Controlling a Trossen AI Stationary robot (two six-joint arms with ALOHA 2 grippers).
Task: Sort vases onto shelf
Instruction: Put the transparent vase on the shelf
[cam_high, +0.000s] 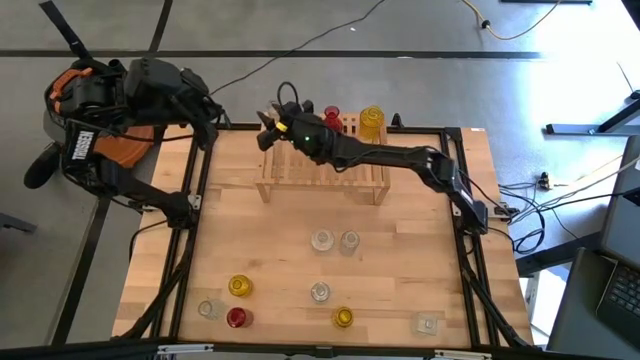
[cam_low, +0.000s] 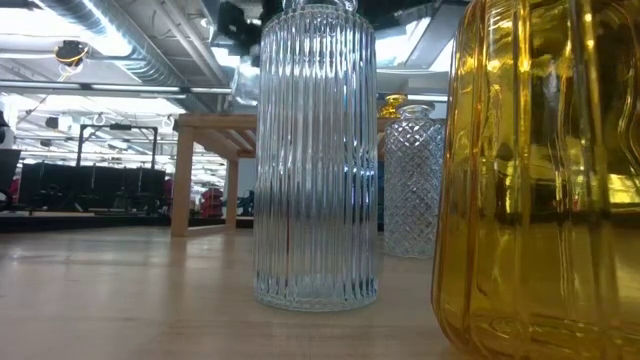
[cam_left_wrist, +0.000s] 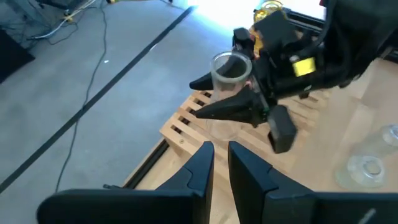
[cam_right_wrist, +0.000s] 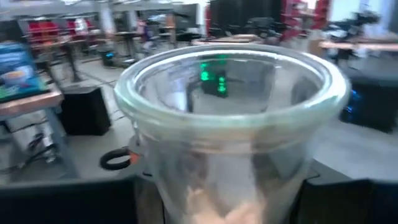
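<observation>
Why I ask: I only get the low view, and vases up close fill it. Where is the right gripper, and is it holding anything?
Observer: The right gripper is over the left end of the wooden shelf, shut on a clear vase.
Operator: Is anything on the shelf already?
Observer: A red vase and a yellow vase stand at its far edge, toward the right end.
Operator: And the left arm?
Observer: The left gripper hangs past the far left corner of the table, holding nothing and facing the shelf.
</observation>
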